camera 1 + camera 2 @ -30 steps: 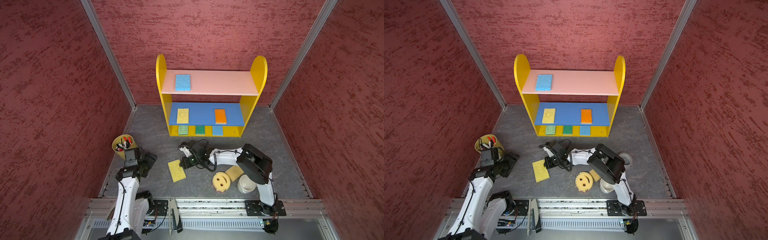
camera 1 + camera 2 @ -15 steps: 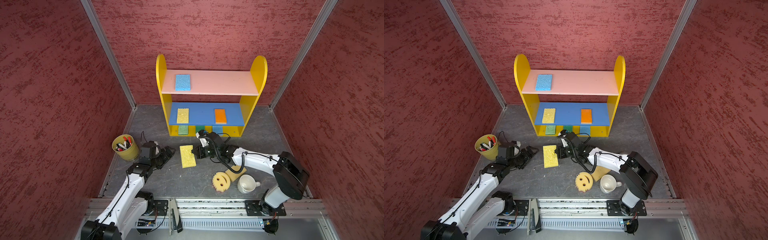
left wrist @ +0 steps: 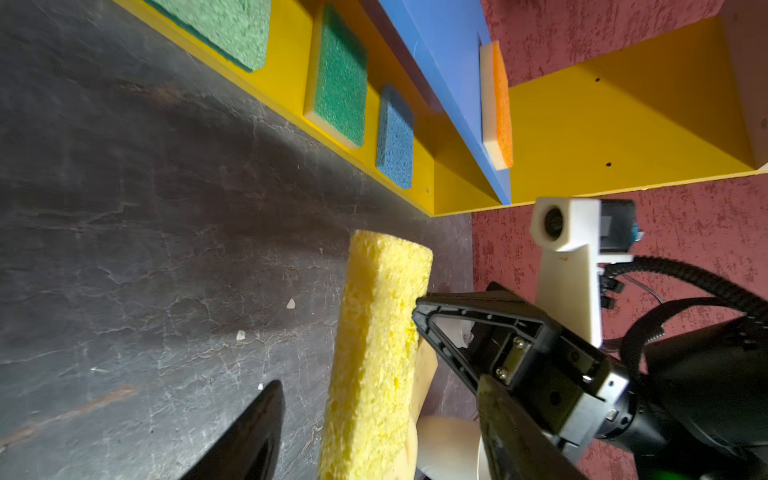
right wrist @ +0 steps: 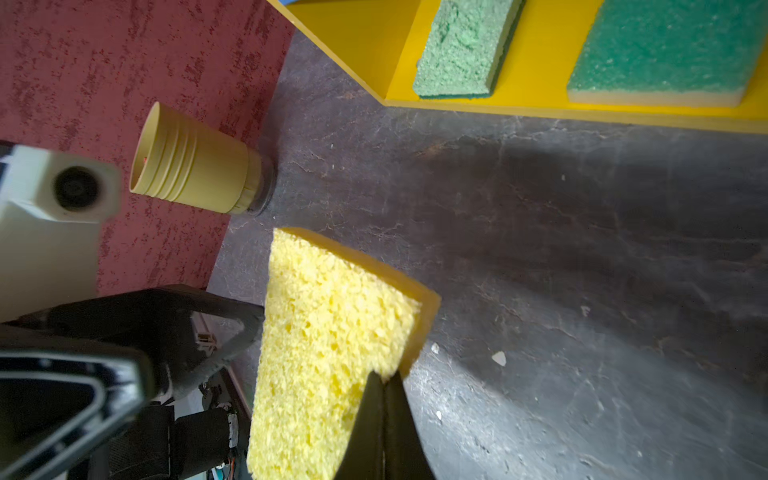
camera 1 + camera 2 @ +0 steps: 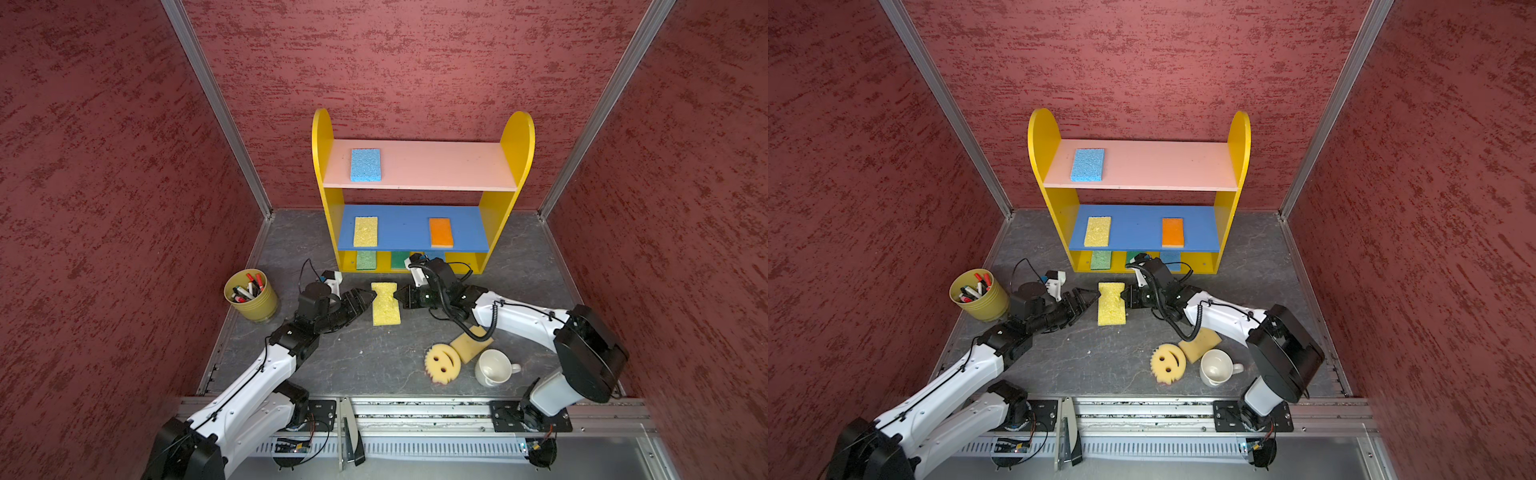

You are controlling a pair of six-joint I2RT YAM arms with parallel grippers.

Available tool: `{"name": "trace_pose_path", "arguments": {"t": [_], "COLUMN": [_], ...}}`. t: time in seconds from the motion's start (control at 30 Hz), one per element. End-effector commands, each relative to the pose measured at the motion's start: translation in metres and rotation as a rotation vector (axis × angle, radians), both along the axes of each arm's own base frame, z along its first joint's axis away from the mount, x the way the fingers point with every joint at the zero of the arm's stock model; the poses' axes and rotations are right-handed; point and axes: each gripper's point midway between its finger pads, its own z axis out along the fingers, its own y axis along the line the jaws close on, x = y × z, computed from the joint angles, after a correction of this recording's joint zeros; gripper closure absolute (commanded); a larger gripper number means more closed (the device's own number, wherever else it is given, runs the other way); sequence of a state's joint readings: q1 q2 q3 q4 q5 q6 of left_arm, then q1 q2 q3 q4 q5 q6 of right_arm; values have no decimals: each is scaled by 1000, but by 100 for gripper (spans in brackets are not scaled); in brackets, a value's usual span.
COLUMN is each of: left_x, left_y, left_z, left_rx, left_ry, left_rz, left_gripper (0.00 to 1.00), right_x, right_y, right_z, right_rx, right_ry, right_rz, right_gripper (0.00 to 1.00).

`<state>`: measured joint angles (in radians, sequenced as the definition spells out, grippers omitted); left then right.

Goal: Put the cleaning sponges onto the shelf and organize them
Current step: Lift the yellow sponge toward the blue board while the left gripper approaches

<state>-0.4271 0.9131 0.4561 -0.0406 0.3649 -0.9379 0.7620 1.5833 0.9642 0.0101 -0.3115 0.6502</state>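
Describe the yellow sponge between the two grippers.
The yellow sponge is a rectangular, porous pad, broad face up, in front of the shelf. The right gripper is shut on one long edge, denting it; the left gripper stands open at the opposite edge. Whether it touches the table is unclear.

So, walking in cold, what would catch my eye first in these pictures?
Probably the yellow sponge in the middle, with the left gripper and right gripper meeting it from opposite sides, the right one pinching its edge. Behind it stands the shelf, yellow, pink and blue, with six sponges on its boards. Near the front a smiley-face sponge lies beside a white mug.
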Motion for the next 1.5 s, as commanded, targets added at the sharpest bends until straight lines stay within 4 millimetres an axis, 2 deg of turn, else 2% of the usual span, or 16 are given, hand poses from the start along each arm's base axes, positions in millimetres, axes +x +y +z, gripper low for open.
{"name": "trace_pose_path", "arguments": {"t": [0.0,0.1,0.23,0.3,0.4,0.53,0.57,0.6,0.73,0.83,1.03,1.17,1.3,1.37,1.47], "left_x": [10,16,23,25,29,34,35,36,42,45,54,57,59,60,60], "left_y": [-16,-27,-38,-41,-42,-45,-45,-46,-48,-48,-48,-52,-54,-54,-52], "left_z": [16,20,32,36,44,54,57,60,69,77,86,93,94,93,93], "left_rx": [-34,-45,-51,-48,-49,-51,-51,-53,-57,-60,-66,-89,-98,-98,-90], "left_ry": [-52,-57,-74,-77,-88,-114,-120,-129,-149,-165,-183,-196,-193,-194,-193], "left_rz": [-26,-44,-61,-63,-58,-63,-65,-67,-67,-68,-57,-64,-65,-59,-51], "left_gripper": [33,43,74,84,89,90,90,90,90,90,89,89,89,88,88], "right_x": [3,3,1,2,1,7,6,5,0,-10,-27,-28,-30,-29,-31], "right_y": [5,7,6,4,0,-16,-22,-25,-31,-29,-28,-26,-22,-20,-17], "right_z": [36,42,43,42,41,47,61,66,71,74,89,85,92,96,101], "right_rx": [77,100,118,118,123,186,231,260,292,362,588,618,674,703,750], "right_ry": [-41,-40,-41,-39,-38,-47,-66,-69,-53,-23,57,95,108,111,124], "right_rz": [21,23,27,21,12,-82,-94,-100,-107,-78,-59,-56,-35,-25,-6], "right_gripper": [100,100,100,100,86,64,60,57,47,45,48,48,52,57,71]}}
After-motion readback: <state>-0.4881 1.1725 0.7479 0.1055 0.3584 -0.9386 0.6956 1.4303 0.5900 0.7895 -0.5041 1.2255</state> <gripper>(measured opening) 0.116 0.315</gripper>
